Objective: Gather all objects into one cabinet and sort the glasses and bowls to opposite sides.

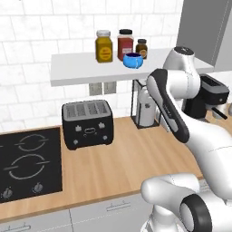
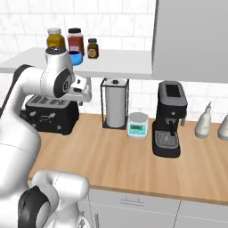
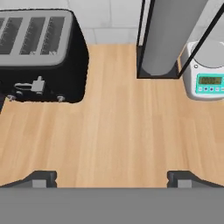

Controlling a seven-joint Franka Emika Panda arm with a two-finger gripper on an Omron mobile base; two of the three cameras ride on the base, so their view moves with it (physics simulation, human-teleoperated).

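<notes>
One small bright-blue vessel [image 1: 132, 60] stands on the white tiled wall shelf [image 1: 81, 68], in front of the spice jars; in the right base view the blue vessel [image 2: 76, 58] is partly hidden behind my arm. My gripper [image 3: 113, 179] is open with nothing between its fingertips [image 3: 42, 178]. It hangs below the shelf and points down at bare wooden counter between the toaster and the paper-towel stand. The hand [image 2: 83, 92] sits just under the shelf's front edge. The other blue vessels, the wooden bowl and the open-fronted cabinet are out of view.
A black toaster [image 3: 39, 52] stands left of a paper-towel holder [image 3: 168, 39] and a white scale [image 3: 208, 74]. A coffee machine [image 2: 169, 118] and two white bottles [image 2: 205, 120] stand further right. The stove [image 1: 27, 163] lies left. A grey closed wall cabinet [image 2: 191, 40] hangs above.
</notes>
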